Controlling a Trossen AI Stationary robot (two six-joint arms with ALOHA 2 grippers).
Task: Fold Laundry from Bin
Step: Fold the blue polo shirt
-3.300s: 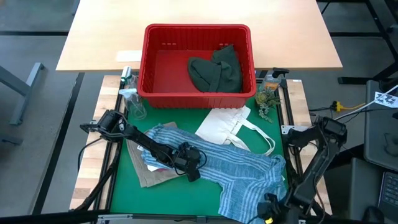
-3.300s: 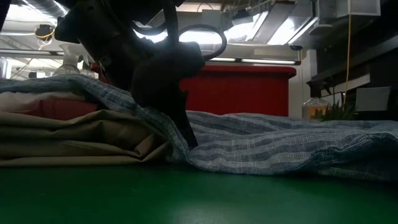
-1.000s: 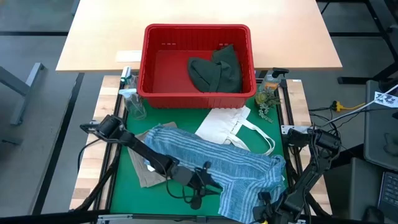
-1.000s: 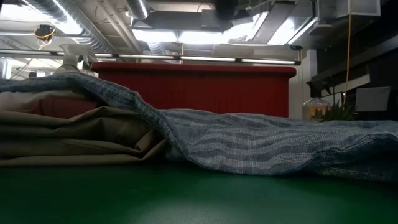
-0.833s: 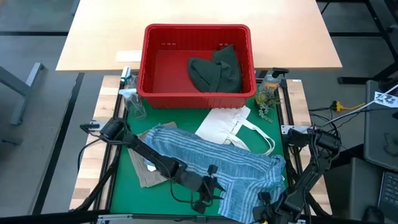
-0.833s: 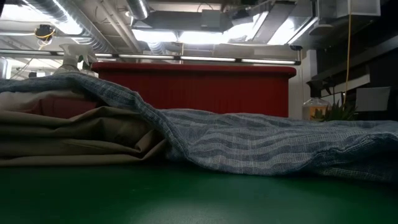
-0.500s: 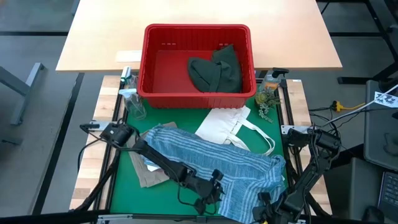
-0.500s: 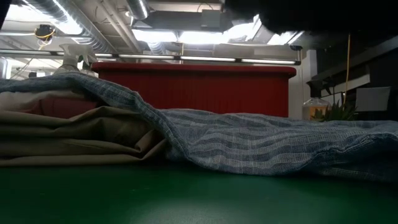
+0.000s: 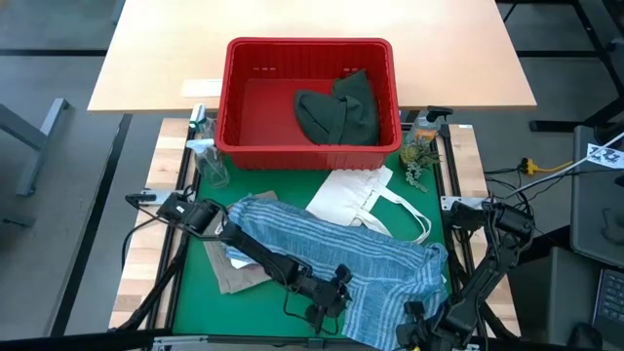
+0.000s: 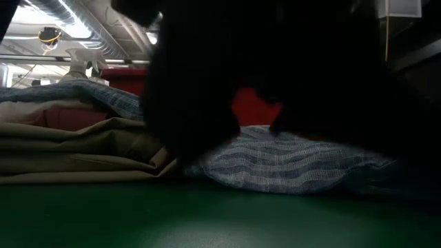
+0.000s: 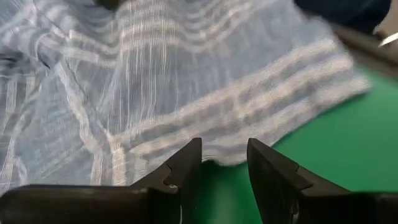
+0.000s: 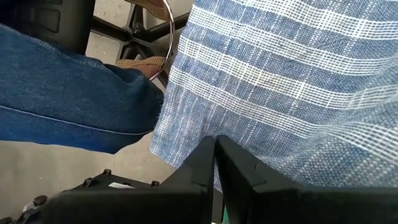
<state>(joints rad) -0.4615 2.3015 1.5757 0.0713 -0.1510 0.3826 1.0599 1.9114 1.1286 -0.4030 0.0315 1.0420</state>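
Note:
The blue-white striped shirt [image 9: 341,249] lies spread over the green mat [image 9: 210,302]. Its left part rests on a folded tan garment [image 9: 234,278]. My left gripper [image 11: 224,155] is open and low over the mat. Its fingertips stand on either side of the shirt's near edge [image 11: 217,160], and I cannot tell whether they touch it. My right gripper [image 12: 215,144] is at the table's near right corner, shut on the shirt. A dark green garment [image 9: 336,109] lies in the red bin [image 9: 239,97]. In the low view my left arm [image 10: 275,62] hides most of the scene. My right gripper pinches the striped shirt near its near right corner [image 12: 233,127] between its two shut fingers, coming from above and slanting down. The cloth spreads away from the fingertips. Past its edge [image 12: 163,134] the floor shows below.
A white tote bag [image 9: 361,200] lies between the bin and the shirt. A spray bottle [image 9: 208,156] stands at the mat's far left and a small plant [image 9: 417,156] at its far right. A person's jeans leg [image 12: 68,93] and shoe are beside the table's near right corner.
My left gripper has gone toward the table's near right, rolling its wrist as it went. It now sits low at the shirt's near edge and fills the low view. The shirt has kept still, and my right gripper has gone down and shut.

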